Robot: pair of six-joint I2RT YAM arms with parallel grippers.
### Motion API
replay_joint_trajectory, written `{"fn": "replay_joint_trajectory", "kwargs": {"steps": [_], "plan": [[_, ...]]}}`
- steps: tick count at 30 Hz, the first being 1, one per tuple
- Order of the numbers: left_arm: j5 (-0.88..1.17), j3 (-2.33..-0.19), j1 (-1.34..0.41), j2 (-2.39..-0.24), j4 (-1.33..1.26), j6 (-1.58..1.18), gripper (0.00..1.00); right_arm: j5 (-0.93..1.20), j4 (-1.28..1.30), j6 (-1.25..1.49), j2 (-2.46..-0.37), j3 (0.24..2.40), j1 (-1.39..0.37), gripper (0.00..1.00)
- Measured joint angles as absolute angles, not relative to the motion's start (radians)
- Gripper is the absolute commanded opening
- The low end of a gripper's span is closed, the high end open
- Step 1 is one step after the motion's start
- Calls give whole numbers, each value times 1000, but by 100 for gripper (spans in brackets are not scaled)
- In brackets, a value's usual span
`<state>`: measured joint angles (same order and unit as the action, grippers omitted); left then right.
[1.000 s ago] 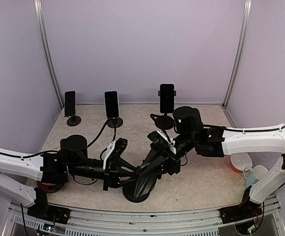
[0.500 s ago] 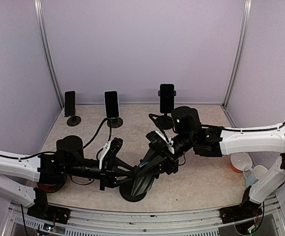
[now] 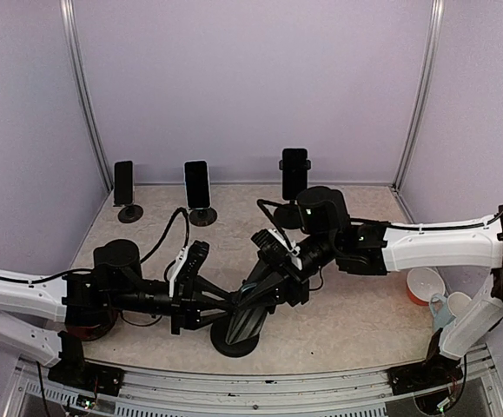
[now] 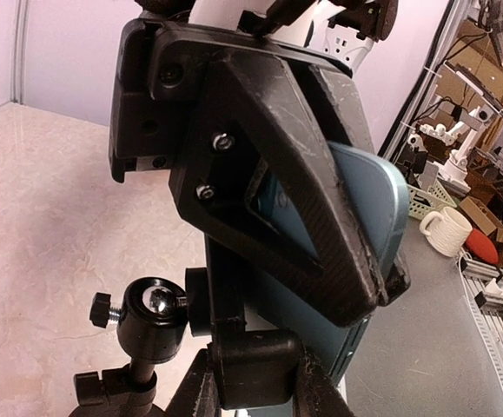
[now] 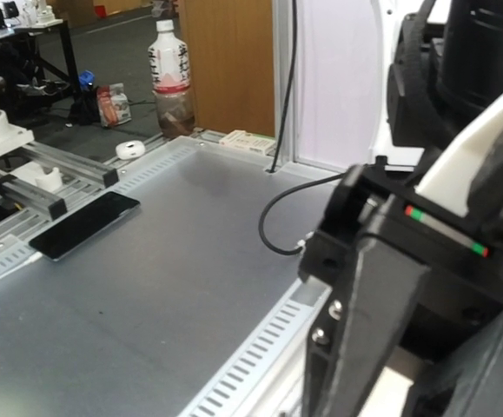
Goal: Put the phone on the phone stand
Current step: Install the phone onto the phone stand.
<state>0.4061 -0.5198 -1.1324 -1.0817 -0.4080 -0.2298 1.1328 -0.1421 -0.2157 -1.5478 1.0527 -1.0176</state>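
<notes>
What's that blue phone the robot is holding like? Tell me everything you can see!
The phone is a flat slab, dull teal-blue on the side shown, with rounded corners and a dark edge. It stands tilted just over the black phone stand. The right gripper pinches it, one black finger flat across it. Its other side is hidden; whether it sits in the stand yet is unclear.

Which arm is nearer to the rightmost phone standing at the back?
Right. The right arm passes just in front of the rear phone; the left arm lies low at the front left, far from it.
</notes>
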Motion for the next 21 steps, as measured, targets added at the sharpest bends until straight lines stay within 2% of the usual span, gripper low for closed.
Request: {"fn": "replay_joint_trajectory", "kwargs": {"steps": [6, 21], "plan": [[442, -485, -1106, -1011, -402, -247, 0, 1133, -117, -216, -1554, 1058, -996, 0], [455, -485, -1109, -1035, -429, -276, 0, 1115, -98, -130, -1572, 1079, -987, 0]]}}
